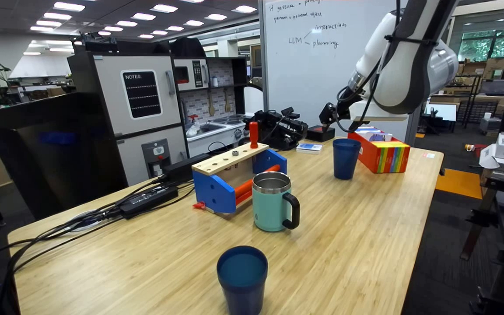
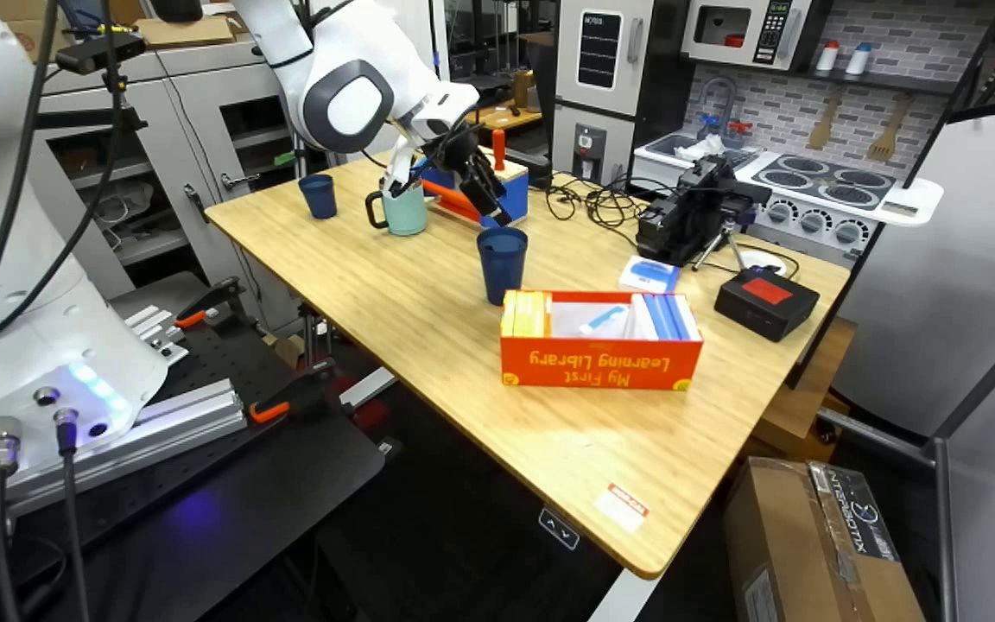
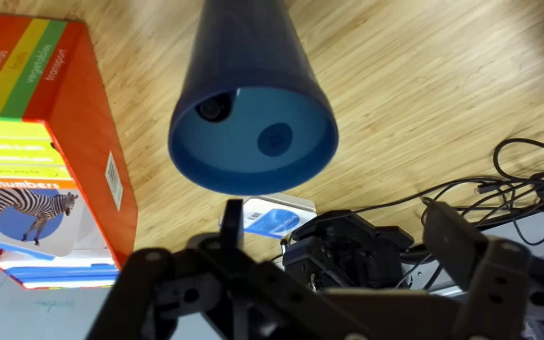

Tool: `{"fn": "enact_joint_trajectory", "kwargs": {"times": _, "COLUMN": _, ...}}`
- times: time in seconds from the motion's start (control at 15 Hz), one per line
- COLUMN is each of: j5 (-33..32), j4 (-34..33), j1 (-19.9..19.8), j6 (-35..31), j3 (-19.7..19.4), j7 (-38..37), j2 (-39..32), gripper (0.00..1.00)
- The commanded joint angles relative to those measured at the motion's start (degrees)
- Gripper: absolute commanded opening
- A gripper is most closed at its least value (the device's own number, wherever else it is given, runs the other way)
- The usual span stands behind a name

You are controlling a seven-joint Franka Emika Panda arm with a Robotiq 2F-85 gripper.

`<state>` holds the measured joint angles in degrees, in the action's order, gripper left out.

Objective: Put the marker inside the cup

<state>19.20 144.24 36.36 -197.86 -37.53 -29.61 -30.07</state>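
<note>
The cup [image 3: 253, 174], a blue tapered tumbler, stands upright beside the book box in both exterior views [image 1: 346, 159] [image 2: 503, 263]. In the wrist view I look into its mouth. A dark round end [image 3: 214, 107] with a thin whitish edge lies inside, against the wall, and looks like the marker. The rest of it is hidden by the cup, and it does not show in the exterior views. My gripper [image 3: 333, 212] is open, its fingers wide apart with nothing between them. It is above the cup, apart from it, in both exterior views [image 1: 327, 116] [image 2: 489, 206].
A red book box [image 2: 601, 361] stands close beside the cup. A green mug [image 1: 271, 208], a toy workbench [image 1: 217, 188] and a darker navy cup [image 1: 243, 278] stand further along the table. A white card pack [image 3: 279, 217], black device [image 3: 347, 250] and cables [image 3: 527, 182] lie nearby.
</note>
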Motion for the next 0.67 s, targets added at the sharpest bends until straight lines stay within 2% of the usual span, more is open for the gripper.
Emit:
{"fn": "enact_joint_trajectory", "kwargs": {"times": 0.0, "j5": 0.26, "j4": 4.59, "j1": -6.66, "j6": 1.87, "j3": 5.47, "j7": 8.95, "j2": 10.01, "gripper": 1.0}}
{"fn": "enact_joint_trajectory", "kwargs": {"times": 0.07, "j5": -7.09, "j4": 6.44, "j1": -6.18, "j6": 4.07, "j3": 3.17, "j7": 4.75, "j2": 13.06, "gripper": 1.0}}
{"fn": "enact_joint_trajectory", "kwargs": {"times": 0.2, "j5": -10.49, "j4": 8.54, "j1": -8.29, "j6": 9.41, "j3": 3.14, "j7": 7.09, "j2": 19.77, "gripper": 1.0}}
{"fn": "enact_joint_trajectory", "kwargs": {"times": 0.27, "j5": -11.65, "j4": 9.43, "j1": -8.22, "j6": 12.7, "j3": 1.8, "j7": 8.29, "j2": 23.06, "gripper": 1.0}}
{"fn": "enact_joint_trajectory", "kwargs": {"times": 0.47, "j5": -14.46, "j4": 9.9, "j1": -9.89, "j6": 25.99, "j3": -1.0, "j7": 13.2, "j2": 33.15, "gripper": 1.0}}
{"fn": "enact_joint_trajectory", "kwargs": {"times": 0.6, "j5": -16.38, "j4": 7.63, "j1": -10.62, "j6": 35.5, "j3": -3.51, "j7": 14.09, "j2": 36.55, "gripper": 1.0}}
